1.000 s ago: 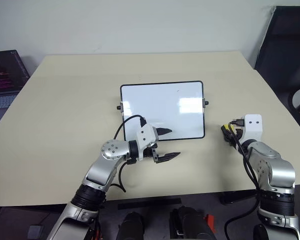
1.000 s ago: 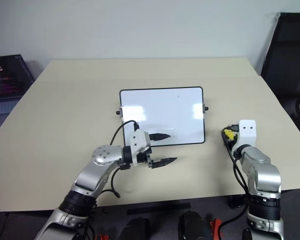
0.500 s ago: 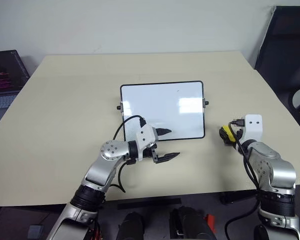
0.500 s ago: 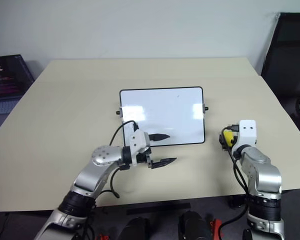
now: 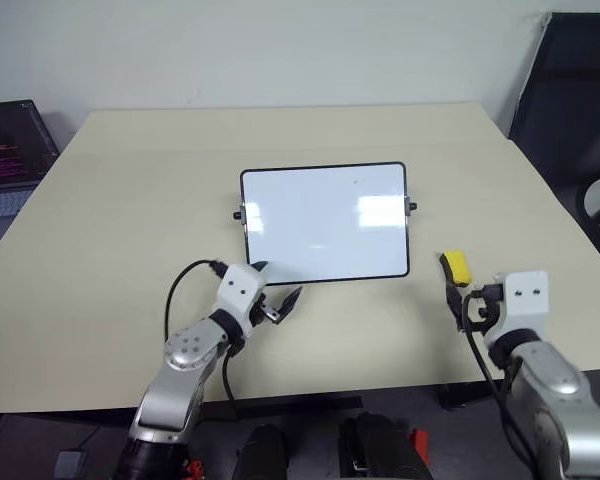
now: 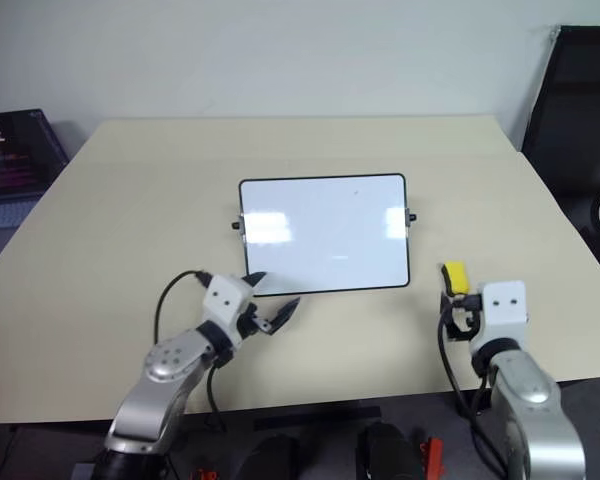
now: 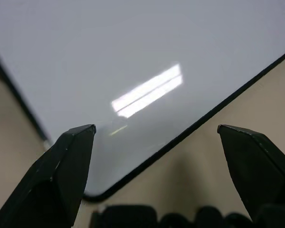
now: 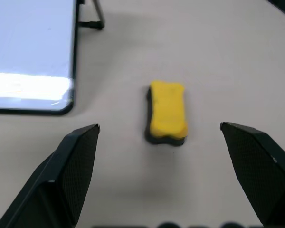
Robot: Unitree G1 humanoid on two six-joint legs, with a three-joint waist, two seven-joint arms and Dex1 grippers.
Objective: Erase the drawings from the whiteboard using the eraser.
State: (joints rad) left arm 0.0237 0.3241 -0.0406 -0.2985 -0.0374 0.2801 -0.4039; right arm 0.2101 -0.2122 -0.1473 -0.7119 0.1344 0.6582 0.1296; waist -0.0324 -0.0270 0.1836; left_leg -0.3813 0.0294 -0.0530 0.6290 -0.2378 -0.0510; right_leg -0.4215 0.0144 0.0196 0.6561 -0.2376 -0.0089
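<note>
The whiteboard is propped up in the middle of the table, and its glossy surface looks plain white; the drawings are out of view. The yellow eraser rests on the table just right of the board's near right corner. My right gripper is open, drawn back from the eraser, which lies untouched ahead of its two fingers. Over by the board's near left corner, my left gripper stands open with nothing in it. Its wrist view looks onto that corner of the board between the spread fingers.
A laptop sits at the table's far left edge. At the back right there is a black chair. The beige table has bare room all around the board. Its near edge runs just under both arms.
My right gripper opened, left the eraser on the table and pulled back toward me. My left arm swung left, to the board's near left corner.
</note>
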